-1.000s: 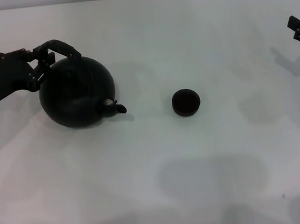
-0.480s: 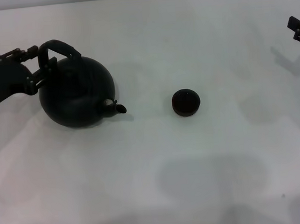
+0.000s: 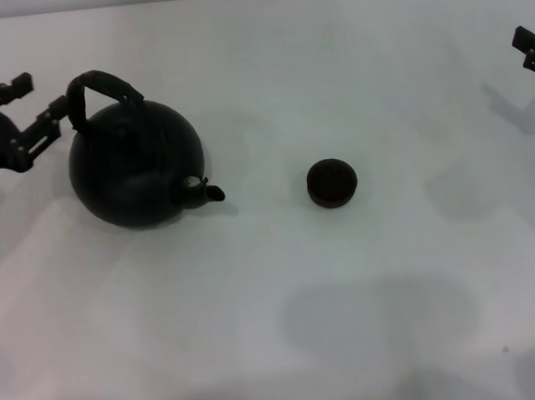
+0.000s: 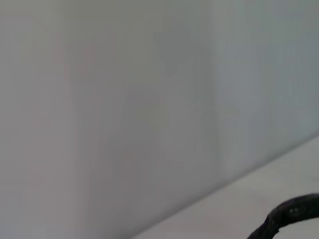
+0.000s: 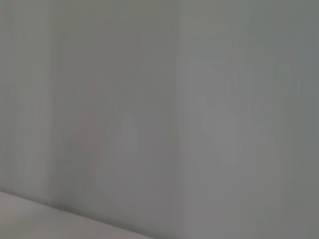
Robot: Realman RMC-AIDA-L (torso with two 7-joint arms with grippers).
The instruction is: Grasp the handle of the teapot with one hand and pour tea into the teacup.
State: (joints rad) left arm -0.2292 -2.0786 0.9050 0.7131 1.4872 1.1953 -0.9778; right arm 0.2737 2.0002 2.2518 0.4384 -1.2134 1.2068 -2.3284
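Left gripper (image 3: 42, 108) sits at the left edge of my head view, its two fingers spread apart and holding nothing. One finger (image 3: 15, 86) lies farther back; the other finger (image 3: 47, 127) reaches toward the handle (image 3: 99, 85) and ends just beside its left foot, with no grip on it. Whether that tip touches the handle, I cannot tell.

Right gripper (image 3: 532, 51) is parked at the far right edge, well apart from everything; I cannot tell how it stands.

Count on the white table (image 3: 286, 319): one teapot (image 3: 137, 164), one teacup (image 3: 331, 183).

I find the teapot on the left of the table, upright, its bail handle arching over the top. Its short spout (image 3: 206, 190) points toward the right and slightly toward me, roughly at the teacup, which stands to the right of the spout with a clear gap between them.

My left wrist view shows only a short arc of the handle (image 4: 289, 218) against a pale surface.
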